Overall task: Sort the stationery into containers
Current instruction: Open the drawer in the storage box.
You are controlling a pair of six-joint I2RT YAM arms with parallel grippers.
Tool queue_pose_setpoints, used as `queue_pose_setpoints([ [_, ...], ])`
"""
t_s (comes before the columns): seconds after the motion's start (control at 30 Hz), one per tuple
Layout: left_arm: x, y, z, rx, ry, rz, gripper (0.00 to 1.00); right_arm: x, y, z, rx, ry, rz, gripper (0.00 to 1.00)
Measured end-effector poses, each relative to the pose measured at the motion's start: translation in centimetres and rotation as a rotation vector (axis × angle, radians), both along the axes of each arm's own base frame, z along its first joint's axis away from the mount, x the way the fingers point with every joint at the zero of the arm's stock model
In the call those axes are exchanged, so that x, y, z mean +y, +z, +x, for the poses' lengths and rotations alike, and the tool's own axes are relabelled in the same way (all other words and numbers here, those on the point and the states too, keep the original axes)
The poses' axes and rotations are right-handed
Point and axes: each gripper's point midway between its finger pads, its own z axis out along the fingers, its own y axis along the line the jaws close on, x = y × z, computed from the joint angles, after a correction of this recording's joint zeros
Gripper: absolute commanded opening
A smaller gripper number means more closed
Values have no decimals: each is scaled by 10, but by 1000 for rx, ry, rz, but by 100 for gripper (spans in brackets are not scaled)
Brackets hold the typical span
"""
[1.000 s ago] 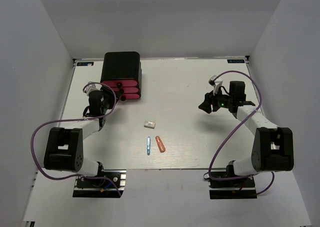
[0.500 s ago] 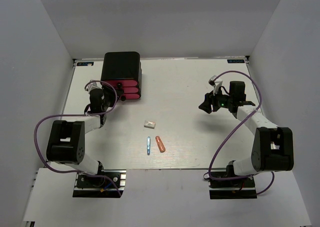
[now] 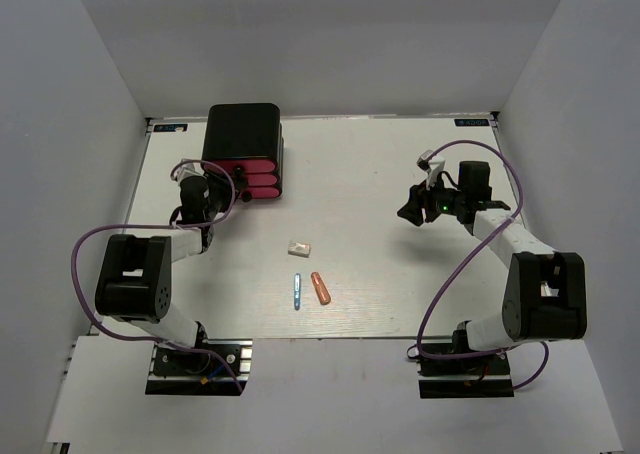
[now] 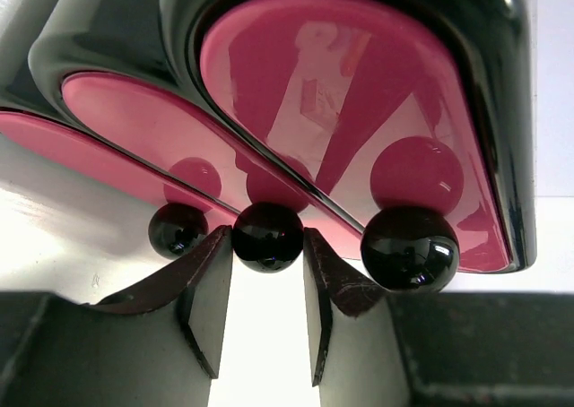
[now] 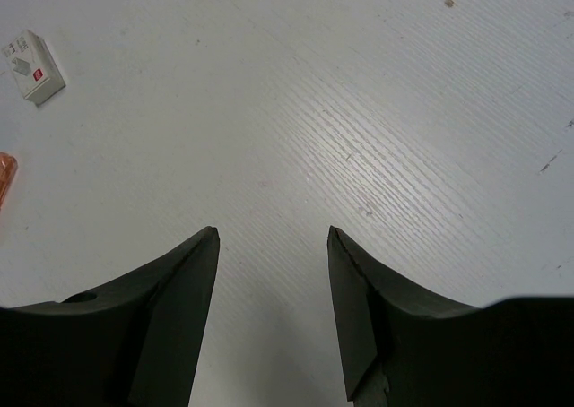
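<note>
Since a second ago the left arm has drawn in toward the box (image 3: 242, 134): its bulky near link has shifted a little toward the drawers (image 3: 252, 179) and its cable loop sits tighter. The right arm has hardly stirred, and nothing lying on the surface (image 3: 380, 164) has moved.

The box stands at the far left of the surface, its three pink drawer fronts facing the left arm, each with a round black knob. All three drawers look closed. The left pincer (image 4: 266, 255) is narrow and closed on the middle knob (image 4: 267, 235); one finger (image 4: 211, 290) lies against each side of it and no gap shows. The other two knobs (image 4: 177, 229) (image 4: 410, 248) stand free on either side, outside the fingers.

The right pincer (image 5: 273, 237) stands wide and holds nothing, hovering over bare surface on the right, well apart from the box.

Near the middle of the surface lies the eraser (image 3: 299, 246). Closer to the arms lie the pen (image 3: 297, 291) and the orange marker (image 3: 321, 288), side by side and just apart. The right wrist view catches the eraser at its upper left and a sliver of the marker at its left edge.
</note>
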Motion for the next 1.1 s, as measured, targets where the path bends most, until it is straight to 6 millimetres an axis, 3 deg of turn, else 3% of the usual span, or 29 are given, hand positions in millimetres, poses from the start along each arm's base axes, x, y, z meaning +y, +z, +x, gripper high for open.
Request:
queue_pose_setpoints([
  [0.3,-1,0,-3,-1,-6,-2,31,0,0,0,-3,2,-1,58],
  [0.43,-1,0,-20,-3,-12,-3,30,0,1,0,-12,11,-5,58],
  [0.57,-1,-1,-51,1,-21,-2,30,2,1,-2,-31,48,-11,58],
  [0.7,-2,-1,-70,5,-31,3,61,10,1,-11,-58,139,-11,61],
  [0.93,-3,-4,-78,22,-54,28,74,46,3,-42,-155,425,-20,65],
  [1.1,-4,-5,-85,38,-79,47,78,92,-8,-64,-210,646,-55,65],
])
